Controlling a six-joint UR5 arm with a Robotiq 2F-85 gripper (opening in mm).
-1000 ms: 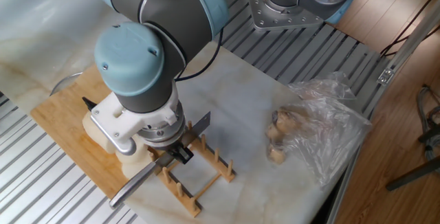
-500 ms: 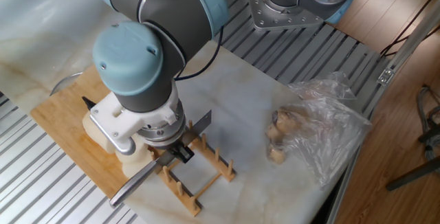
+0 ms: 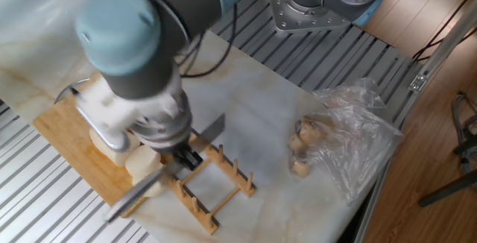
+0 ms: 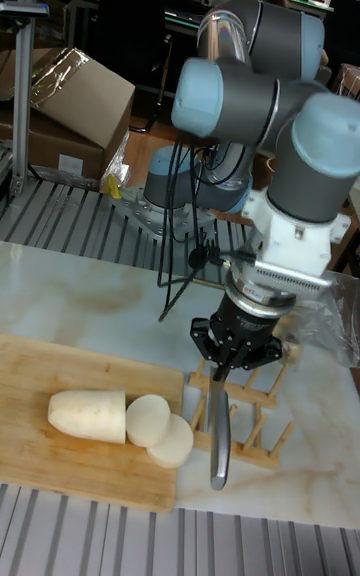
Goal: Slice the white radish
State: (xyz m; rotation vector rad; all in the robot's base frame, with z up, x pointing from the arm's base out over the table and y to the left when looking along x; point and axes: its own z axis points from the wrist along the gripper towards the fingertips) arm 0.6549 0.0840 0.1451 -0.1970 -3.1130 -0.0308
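Single arm above a marbled surface (image 3: 261, 116), claw (image 4: 243, 344) pointing down and clamped on the blade of a knife (image 4: 218, 426) — handle hanging downward in the tall fixed view, its end near the front edge of the surface; in the fixed view, knife (image 3: 160, 176) lying along a diagonal, one end projecting at the upper right of the claw (image 3: 182, 156), the other at lower left. Arm strongly motion-blurred in the fixed view. White radish (image 4: 90, 415) on a wooden cutting board (image 4: 40, 376) at the left of the surface: a long stub lying on its side, with two round discs (image 4: 160, 431) just beside its cut end, overlapping one another, the nearer disc at the board's right edge. Same radish (image 3: 104, 142) partly hidden behind the wrist in the fixed view, one cut piece (image 3: 145, 165) showing just below the claw. Knife beside the discs, over the wooden peg rack (image 3: 216, 191) standing next to the board; contact with the discs not determinable. Rack (image 4: 250, 416) directly beneath the claw. At the right of the surface, well apart from the board — crumpled clear plastic (image 3: 350, 135) around brownish lumps (image 3: 302, 150). Arm base (image 3: 313, 4) on the ribbed metal tabletop (image 3: 313, 57) behind.
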